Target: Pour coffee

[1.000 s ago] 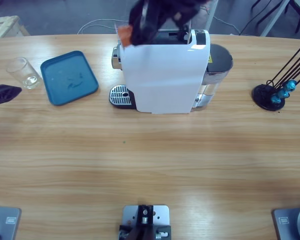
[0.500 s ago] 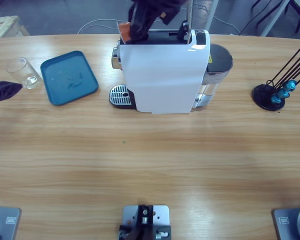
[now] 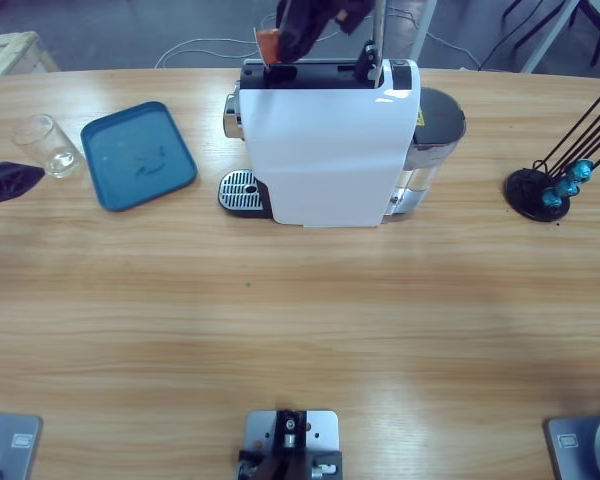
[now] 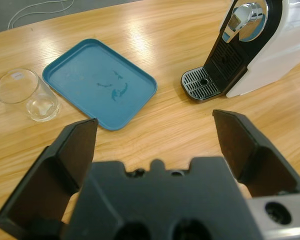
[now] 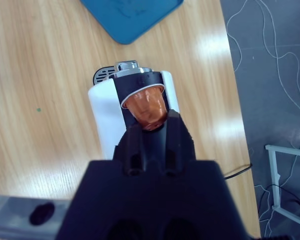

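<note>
- The step in hand looks like loading the machine: the right gripper (image 5: pixel 149 131), seen at top centre of the high view, pinches a small orange coffee capsule (image 5: pixel 146 109) between its closed black jaws, just above the top of the white, boxy capsule coffee machine (image 3: pixel 325 150).
- In the right wrist view the capsule sits at frame centre, its wide silver-rimmed end toward the machine's top and its narrower end back in the jaws, so its long axis runs along the gripper, pointing down at the machine.
- The next move, as I judge it, calls for lining the capsule up with the loading slot on the machine's top (the slot itself is hard to make out) and lowering it straight.
- The left gripper (image 4: pixel 155 145) has its jaws spread wide and empty, at the left edge of the high view, near a small clear drinking glass (image 3: pixel 48 146).
- No coffee is visible yet; the glass looks empty and stands at upper left, beside a teal rectangular plastic tray (image 3: pixel 138 155), well apart from the machine's drip grate (image 3: pixel 240 189).
</note>
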